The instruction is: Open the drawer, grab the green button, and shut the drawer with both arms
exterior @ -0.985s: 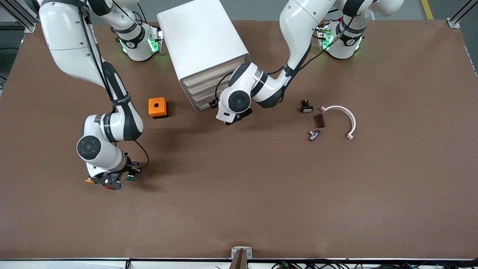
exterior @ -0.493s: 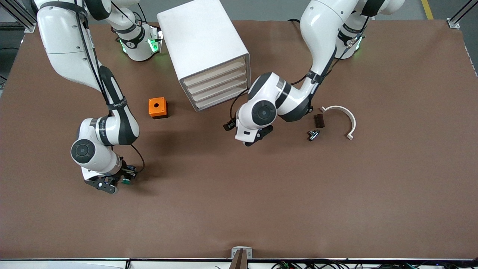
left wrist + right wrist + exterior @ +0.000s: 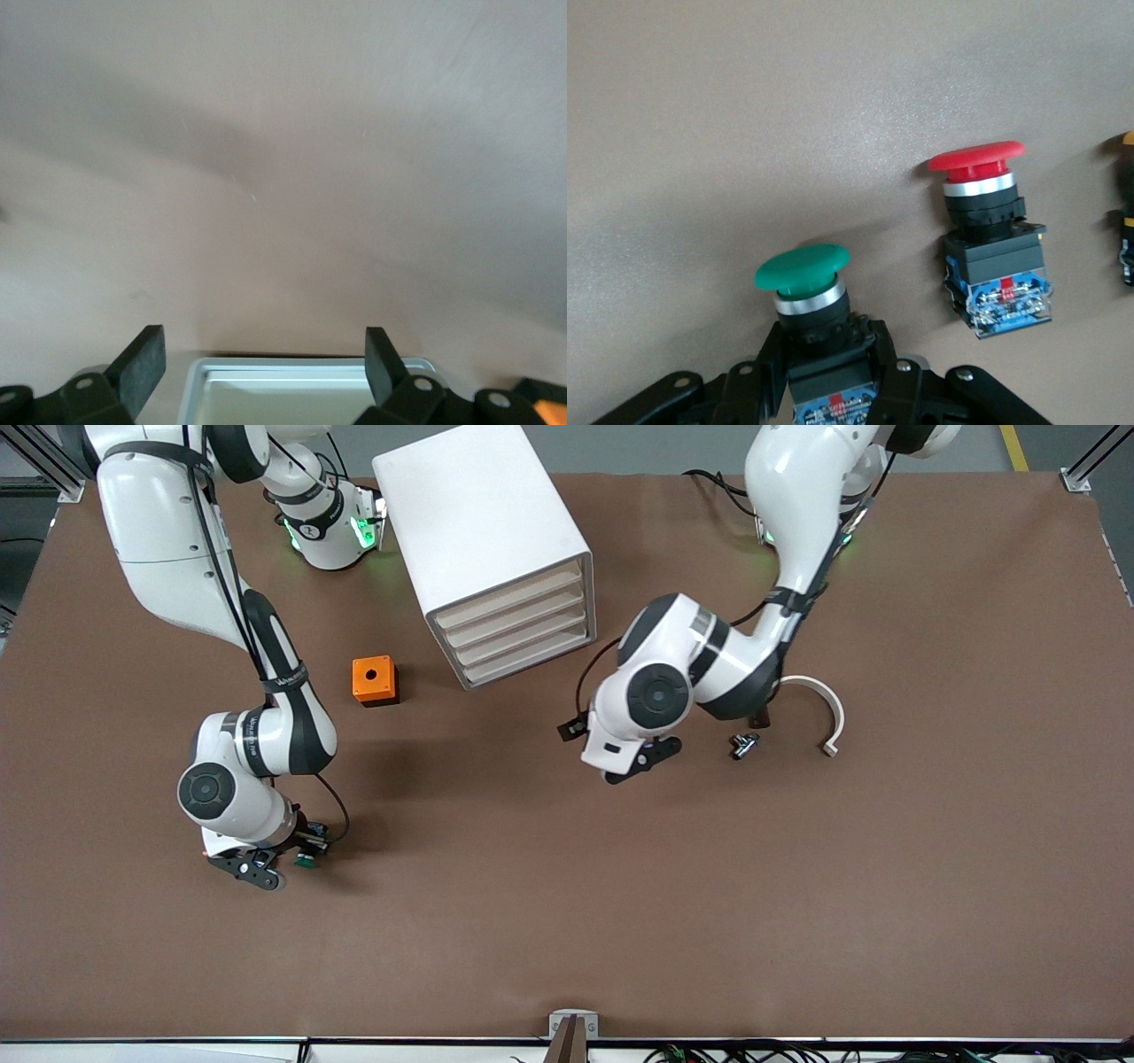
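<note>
1. Two white arms reach over a brown table (image 3: 567, 921).
2. The right gripper (image 3: 824, 372) is low over the table at the right arm's end. Its fingers (image 3: 766, 363) pinch the black body of the green button (image 3: 804, 270).
3. In the front view, the green button (image 3: 306, 859) peeks out beside the right gripper (image 3: 266, 864).
4. A red button (image 3: 988, 239) stands on the table just beside the green one, not touching it.
5. The left gripper (image 3: 261, 359) hangs over bare table, with its fingers (image 3: 142, 359) spread wide and nothing between them. In the front view, the left gripper (image 3: 633, 762) is near the white cabinet (image 3: 483, 531).
6. The bottom drawer (image 3: 532, 662) is pushed in flat, like the three above it.
7. An orange box (image 3: 375, 680) sits on the table beside the cabinet.
</note>
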Robot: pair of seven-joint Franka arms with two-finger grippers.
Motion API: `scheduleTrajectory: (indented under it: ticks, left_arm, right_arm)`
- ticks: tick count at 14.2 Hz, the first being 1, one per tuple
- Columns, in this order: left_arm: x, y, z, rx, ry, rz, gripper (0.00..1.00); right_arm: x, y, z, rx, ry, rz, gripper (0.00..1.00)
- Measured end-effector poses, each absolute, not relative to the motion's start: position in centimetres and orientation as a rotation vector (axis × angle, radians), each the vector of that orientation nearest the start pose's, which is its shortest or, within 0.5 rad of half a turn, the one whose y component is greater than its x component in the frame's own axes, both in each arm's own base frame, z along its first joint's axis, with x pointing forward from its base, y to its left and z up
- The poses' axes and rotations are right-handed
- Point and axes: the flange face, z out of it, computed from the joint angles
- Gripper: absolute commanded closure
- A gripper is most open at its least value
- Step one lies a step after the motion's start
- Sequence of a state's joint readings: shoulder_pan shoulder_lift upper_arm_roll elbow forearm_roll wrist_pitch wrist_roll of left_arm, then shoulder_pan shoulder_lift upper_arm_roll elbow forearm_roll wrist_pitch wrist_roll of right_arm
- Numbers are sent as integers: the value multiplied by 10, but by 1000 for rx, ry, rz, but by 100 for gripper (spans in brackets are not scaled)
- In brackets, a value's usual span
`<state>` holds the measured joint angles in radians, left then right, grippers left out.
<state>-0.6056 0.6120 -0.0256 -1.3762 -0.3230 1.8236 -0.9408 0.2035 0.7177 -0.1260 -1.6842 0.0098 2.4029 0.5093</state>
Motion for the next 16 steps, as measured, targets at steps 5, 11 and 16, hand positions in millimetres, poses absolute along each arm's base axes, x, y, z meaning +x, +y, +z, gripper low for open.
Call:
scheduleTrajectory:
  ticks: [5,11,16]
  left_arm:
    - [585,-322,451,-3149,-458,470,1]
    - [591,-182,518,-3164,-258,435,1]
    - [575,-53,547,-3214,-86,380,1]
  right_arm:
    - [677,60,186,-3142,667,-52,0]
    - [684,65,195,-3140,654,-68,0]
    - [682,61,221,-3201,419,68,0]
